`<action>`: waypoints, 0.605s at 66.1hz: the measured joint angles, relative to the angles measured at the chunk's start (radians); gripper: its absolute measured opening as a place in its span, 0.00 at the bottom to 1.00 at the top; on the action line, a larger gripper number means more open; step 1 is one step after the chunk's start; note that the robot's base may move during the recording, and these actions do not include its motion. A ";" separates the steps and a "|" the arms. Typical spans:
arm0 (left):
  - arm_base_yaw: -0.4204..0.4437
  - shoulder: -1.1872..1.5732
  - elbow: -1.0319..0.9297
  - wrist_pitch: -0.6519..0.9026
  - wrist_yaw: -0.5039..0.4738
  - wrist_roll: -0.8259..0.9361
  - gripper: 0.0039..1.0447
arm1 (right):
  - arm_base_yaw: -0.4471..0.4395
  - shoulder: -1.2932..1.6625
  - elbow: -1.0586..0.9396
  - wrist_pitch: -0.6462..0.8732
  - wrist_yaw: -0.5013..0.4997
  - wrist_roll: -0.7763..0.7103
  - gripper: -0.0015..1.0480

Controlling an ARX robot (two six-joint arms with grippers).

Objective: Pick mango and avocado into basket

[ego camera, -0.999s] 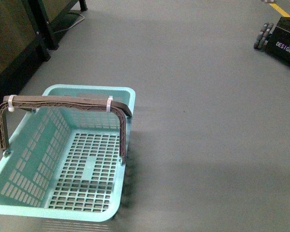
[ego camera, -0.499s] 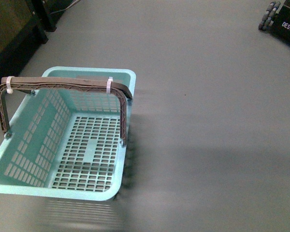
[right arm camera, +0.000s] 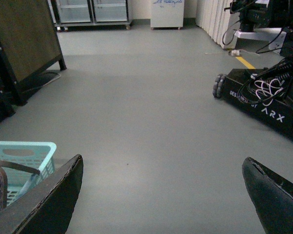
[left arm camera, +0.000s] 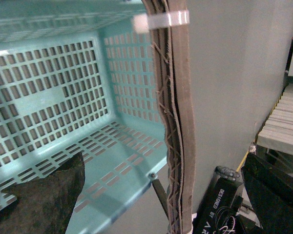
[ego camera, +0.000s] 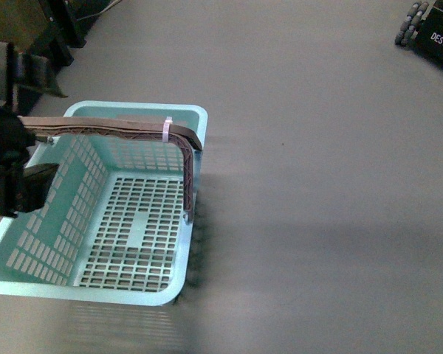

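— What had changed?
— My left pincer (ego camera: 21, 130) had swung in over the basket (ego camera: 133, 109), jaws wide astride its handle (ego camera: 118, 129) and gripping nothing, perhaps touching it.
— And the fruit?
— The basket sat empty. Mango and avocado were nowhere in view. My right pincer (right arm camera: 161, 168) gaped empty too.

The left claw (ego camera: 41, 129) straddles the handle (ego camera: 118, 128) of the basket (ego camera: 118, 295) (jaws apart).

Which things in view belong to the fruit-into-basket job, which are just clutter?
Job: light teal slotted plastic basket, its dark brown swing handle, open left gripper straddling that handle. No mango or avocado visible.
Clutter: black wheeled robot base, dark brown cabinet, glass-door fridges.
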 joint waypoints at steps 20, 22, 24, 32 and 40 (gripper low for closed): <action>-0.071 0.249 0.326 -0.058 -0.029 -0.034 0.92 | 0.000 0.000 0.000 0.000 0.000 0.000 0.92; -0.069 0.261 0.346 -0.064 -0.034 -0.033 0.92 | 0.000 0.000 0.000 0.000 0.000 0.000 0.92; -0.068 0.273 0.366 -0.069 -0.039 -0.032 0.92 | 0.000 0.000 0.000 0.000 0.000 0.000 0.92; -0.066 0.309 0.425 -0.098 -0.047 -0.020 0.82 | 0.000 0.000 0.000 0.000 0.000 0.000 0.92; -0.066 0.330 0.440 -0.118 -0.048 -0.020 0.62 | 0.000 0.000 0.000 0.000 0.000 0.000 0.92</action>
